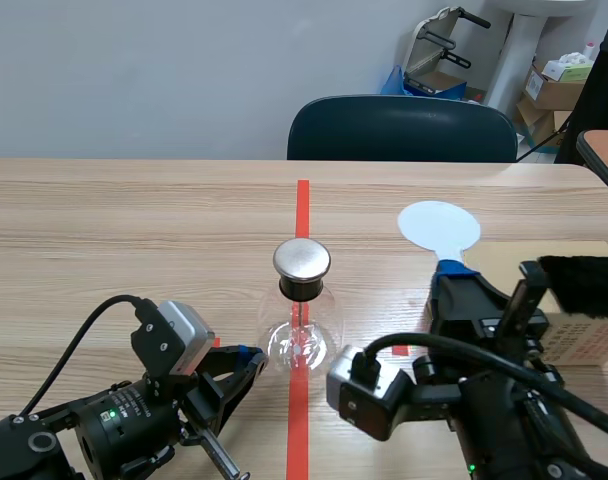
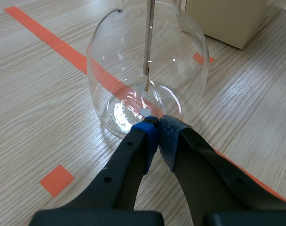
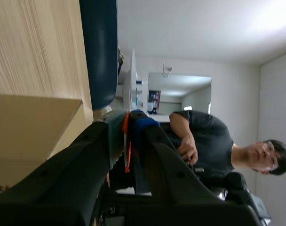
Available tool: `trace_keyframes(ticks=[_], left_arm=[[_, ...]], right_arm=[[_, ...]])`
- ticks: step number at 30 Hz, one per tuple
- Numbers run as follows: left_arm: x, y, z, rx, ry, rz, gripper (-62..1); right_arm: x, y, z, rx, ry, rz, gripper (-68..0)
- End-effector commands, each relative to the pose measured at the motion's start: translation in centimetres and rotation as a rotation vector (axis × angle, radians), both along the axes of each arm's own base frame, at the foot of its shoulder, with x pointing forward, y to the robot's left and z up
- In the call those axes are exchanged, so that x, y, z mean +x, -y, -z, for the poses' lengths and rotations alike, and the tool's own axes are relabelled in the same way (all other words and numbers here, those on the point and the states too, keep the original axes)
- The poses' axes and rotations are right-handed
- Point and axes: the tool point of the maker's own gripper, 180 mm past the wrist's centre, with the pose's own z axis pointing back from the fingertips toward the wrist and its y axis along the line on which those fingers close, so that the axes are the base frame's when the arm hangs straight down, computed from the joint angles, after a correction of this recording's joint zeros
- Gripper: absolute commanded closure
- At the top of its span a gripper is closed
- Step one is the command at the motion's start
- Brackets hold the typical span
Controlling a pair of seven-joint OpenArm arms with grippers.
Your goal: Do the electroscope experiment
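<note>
Left gripper [image 2: 157, 131]: fingers pressed together on nothing. The tips are at the foot of the glass flask, touching it or just short; I cannot tell which.
Right gripper [image 3: 127, 121]: pinching the pale handle of a paddle [image 1: 439, 228], held over the table's [image 1: 134, 230] right side.
Paddle axis: runs away from the robot, with the pale round disc at the far end beyond the fingers.
Electroscope [image 1: 301, 335]: upright on the red tape line at mid-table, between the two arms. It has a metal cap [image 1: 302, 259] on top and a rod [image 2: 150, 37] hanging inside the glass.
Deciding relation: the cap lies to the left of the disc and slightly nearer the robot, apart from it.
Nearer arm: the left is closer but holds nothing, so the leftward approach to the cap probably falls to the right.
Beyond: a cardboard box [image 1: 582, 342] beside the right gripper.
</note>
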Motion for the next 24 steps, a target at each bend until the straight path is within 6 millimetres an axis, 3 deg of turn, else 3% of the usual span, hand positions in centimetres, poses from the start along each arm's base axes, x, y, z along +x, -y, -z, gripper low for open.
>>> trace_keyframes(ticks=[1, 10, 24], left_arm=[[0.1, 0.5, -0.6, -0.026, 0.013, 0.004, -2.7], [0.1, 0.5, -0.6, -0.026, 0.014, 0.004, -2.7], [0.1, 0.4, -0.6, -0.025, 0.013, 0.004, -2.7]], right_arm=[[0.4, 0.7, -1.0, 0.002, 0.035, 0.027, -0.8], [0.4, 2.9, -1.0, 0.003, 0.04, 0.147, -0.8], [0.4, 3.1, -1.1, 0.004, 0.04, 0.158, -0.8]])
